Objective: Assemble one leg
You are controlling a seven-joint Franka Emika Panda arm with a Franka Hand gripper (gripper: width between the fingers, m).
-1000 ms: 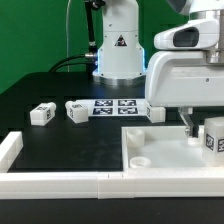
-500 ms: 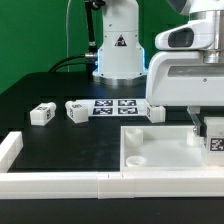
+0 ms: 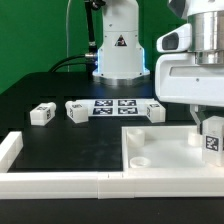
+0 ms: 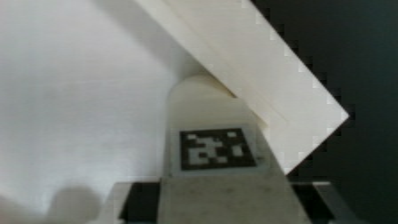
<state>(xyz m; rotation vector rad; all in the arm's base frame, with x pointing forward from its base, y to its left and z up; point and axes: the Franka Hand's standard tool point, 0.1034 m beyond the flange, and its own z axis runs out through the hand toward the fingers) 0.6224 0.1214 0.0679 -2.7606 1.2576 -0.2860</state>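
Observation:
My gripper [image 3: 209,128] is shut on a leg [image 3: 213,140], a small white block with a square tag. It holds the leg upright over the near right corner of the large white tray-like piece [image 3: 150,168]. In the wrist view the leg [image 4: 217,140] sits between the dark fingers [image 4: 146,200] with its tag facing the camera, right beside the tray's raised rim [image 4: 249,60]. Two more legs [image 3: 42,113] [image 3: 77,110] lie on the black table at the exterior view's left. Another small white block [image 3: 157,112] lies behind the tray.
The marker board [image 3: 115,105] lies in front of the robot base [image 3: 118,50]. A white fence [image 3: 60,182] runs along the near edge, with a short side piece [image 3: 9,150] at the exterior view's left. A round hole [image 3: 139,158] shows in the tray.
The gripper has turned in place. The other parts have not moved.

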